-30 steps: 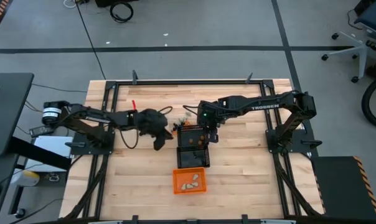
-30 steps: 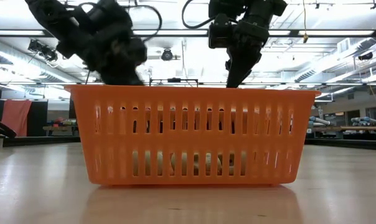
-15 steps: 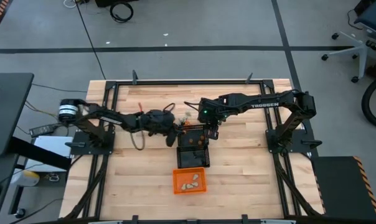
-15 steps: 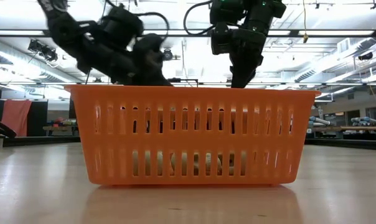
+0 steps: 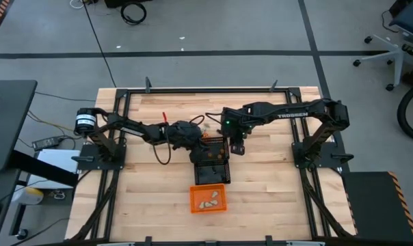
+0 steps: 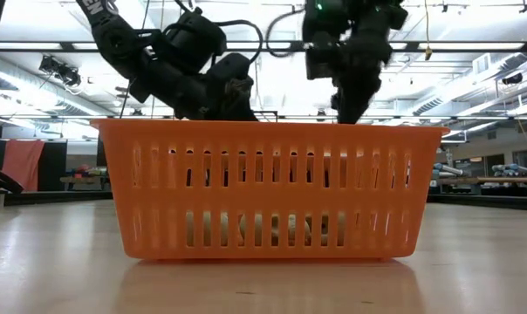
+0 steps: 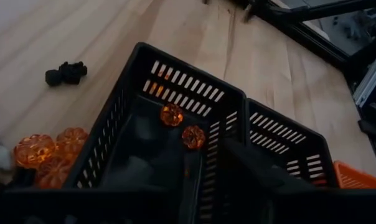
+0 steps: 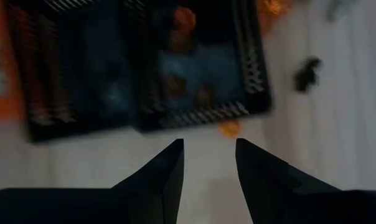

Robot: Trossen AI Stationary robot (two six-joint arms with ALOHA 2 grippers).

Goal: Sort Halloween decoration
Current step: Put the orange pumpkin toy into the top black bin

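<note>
High view showed the wooden desk [image 5: 158,198] with two black mesh baskets in a row near its centre, the far black basket [image 5: 210,147] toward 12 o'clock and the near black basket [image 5: 210,173] just behind it toward 6 o'clock, and an orange basket [image 5: 208,198] at 6 o'clock of them both. The left pincer [image 5: 195,141] hung at the 9 o'clock edge of the far black basket, and the left wrist view looked down past its dark fingers [image 7: 256,171] into that basket, where two orange trinkets [image 7: 182,126] lay apart on the floor; whether this pincer was open or closed could not be told, and nothing showed between its fingers. A cluster of orange trinkets [image 7: 48,155] lay on the desk just outside the basket wall, with a small black trinket [image 7: 66,72] farther off on the bare wood. The right pincer [image 8: 210,163] stood at the 3 o'clock side of the far black basket, its two fingers parted and empty, with one orange trinket [image 8: 228,129] on the desk beyond the tips and the same black trinket [image 8: 308,73] well apart from it. Cream-white trinkets [image 5: 208,202] lay inside the orange basket. In the low view both arms stood behind the orange basket's rim.
</note>
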